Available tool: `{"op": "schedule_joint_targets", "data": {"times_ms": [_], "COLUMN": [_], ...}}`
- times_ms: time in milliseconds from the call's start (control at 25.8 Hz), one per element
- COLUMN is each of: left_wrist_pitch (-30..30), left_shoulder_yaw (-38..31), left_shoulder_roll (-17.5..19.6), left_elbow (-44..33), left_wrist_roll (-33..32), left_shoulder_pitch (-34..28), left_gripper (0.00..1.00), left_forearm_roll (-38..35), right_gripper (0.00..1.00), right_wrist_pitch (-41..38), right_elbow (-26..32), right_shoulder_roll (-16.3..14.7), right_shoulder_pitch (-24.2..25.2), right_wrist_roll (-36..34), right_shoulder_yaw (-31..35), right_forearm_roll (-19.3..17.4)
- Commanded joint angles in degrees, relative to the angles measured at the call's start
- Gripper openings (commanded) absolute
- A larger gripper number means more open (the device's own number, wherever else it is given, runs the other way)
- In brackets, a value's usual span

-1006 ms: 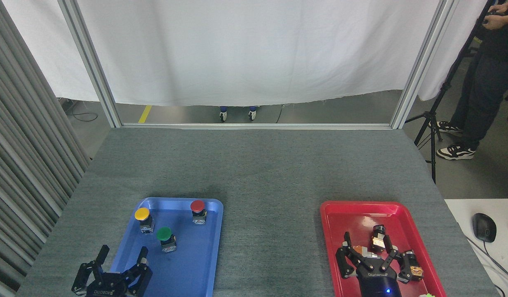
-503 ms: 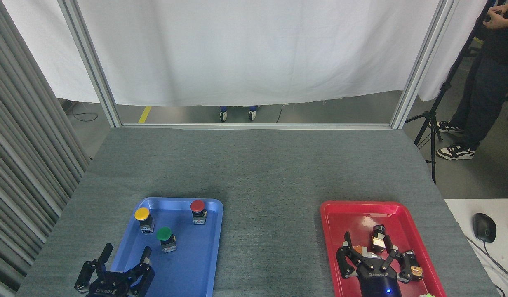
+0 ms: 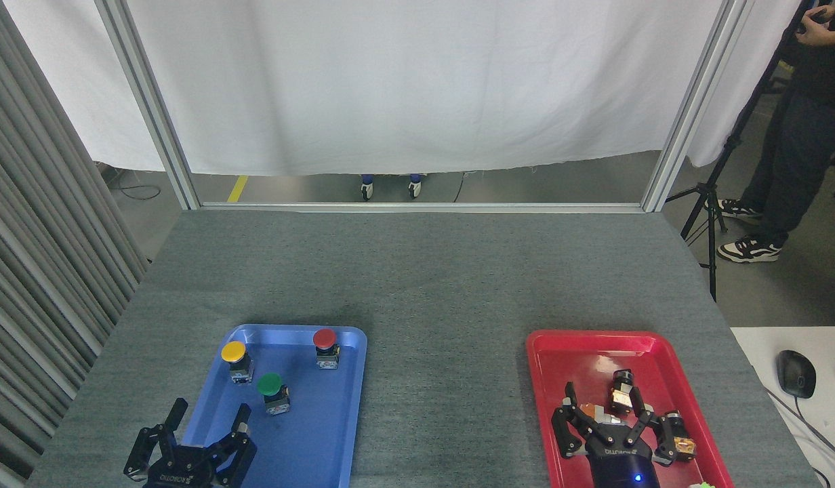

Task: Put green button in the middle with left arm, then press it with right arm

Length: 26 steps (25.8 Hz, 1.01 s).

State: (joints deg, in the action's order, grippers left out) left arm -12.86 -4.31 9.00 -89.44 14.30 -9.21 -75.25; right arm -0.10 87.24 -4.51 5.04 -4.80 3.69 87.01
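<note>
Your green button (image 3: 270, 384) was sitting upright in the blue tray (image 3: 322, 434), roughly mid-tray, with the yellow button (image 3: 234, 352) just up and left of it and the red button (image 3: 324, 339) further back near the tray's far rim. None of the three touched each other.

Your left gripper (image 3: 200, 430) was down at the bottom edge, straddling the tray's left rim, fingers spread wide with nothing between them. It sat near the green button but clearly apart from it, off to the near-left.

Your right gripper (image 3: 604, 407) was over the red tray (image 3: 546, 379), fingers splayed apart too and not clamped on anything, blue light glowing on its body. A few small black-and-orange parts (image 3: 621, 396) lay in that tray right by its fingers; I couldn't tell whether any finger actually touched them.

The middle (image 3: 444, 379) of the grey desk, the strip between the two trays, was bare felt.

A person (image 3: 797, 135) stood off the desk's far right corner next to a tripod (image 3: 709, 203), and a mouse (image 3: 795, 373) sat on a white side table.
</note>
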Motion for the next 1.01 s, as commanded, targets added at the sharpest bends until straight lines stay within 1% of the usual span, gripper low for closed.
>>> {"op": "schedule_joint_targets", "data": {"times_ms": [0, 155, 967], "left_wrist_pitch": [0.0, -0.1, -0.1], "left_shoulder_yaw": [0.0, 0.0, 0.0], "left_shoulder_roll": [0.1, 0.2, 0.5], "left_elbow": [-0.2, -1.2, -0.9], "left_wrist_roll": [0.0, -0.1, -0.5], "left_shoulder_pitch": [0.1, 0.0, 0.0], "left_gripper": [0.99, 0.99, 0.99], "left_forearm_roll": [0.0, 0.0, 0.2], "right_gripper": [1.00, 1.00, 1.00], "right_wrist_pitch": [0.0, 0.0, 0.0], "right_elbow": [0.0, 0.0, 0.5], "right_shoulder_roll": [-0.1, -0.2, -0.2], "right_shoulder_pitch": [0.0, 0.0, 0.1], "right_wrist_roll": [0.1, 0.1, 0.1], "right_shoulder_yaw": [0.1, 0.1, -0.1], "right_forearm_roll": [0.0, 0.0, 0.1]}}
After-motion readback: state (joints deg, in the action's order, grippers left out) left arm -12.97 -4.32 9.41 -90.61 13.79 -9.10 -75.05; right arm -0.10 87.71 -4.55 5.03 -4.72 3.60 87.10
